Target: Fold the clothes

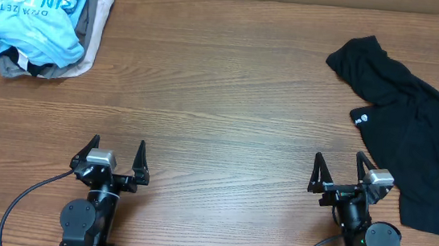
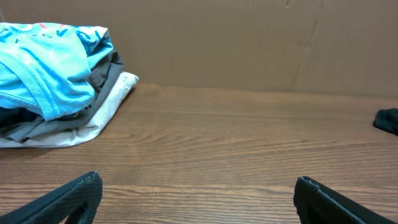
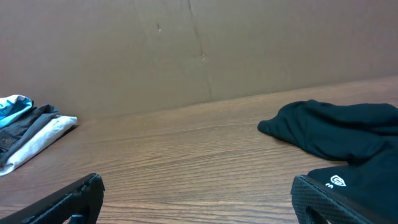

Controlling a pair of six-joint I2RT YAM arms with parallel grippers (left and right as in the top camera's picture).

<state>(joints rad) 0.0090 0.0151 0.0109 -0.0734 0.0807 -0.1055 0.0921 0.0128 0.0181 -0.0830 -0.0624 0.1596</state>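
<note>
A crumpled black garment (image 1: 412,133) with a small white logo lies unfolded at the right side of the table; it also shows in the right wrist view (image 3: 342,140) and its edge in the left wrist view (image 2: 387,120). A stack of folded clothes (image 1: 39,25), light blue on top over grey and cream pieces, sits at the far left, seen too in the left wrist view (image 2: 53,81). My left gripper (image 1: 115,148) is open and empty near the front edge. My right gripper (image 1: 338,167) is open and empty, just left of the black garment's lower part.
The wooden table (image 1: 222,99) spans the view. A brown cardboard wall (image 2: 249,43) stands along the table's far edge.
</note>
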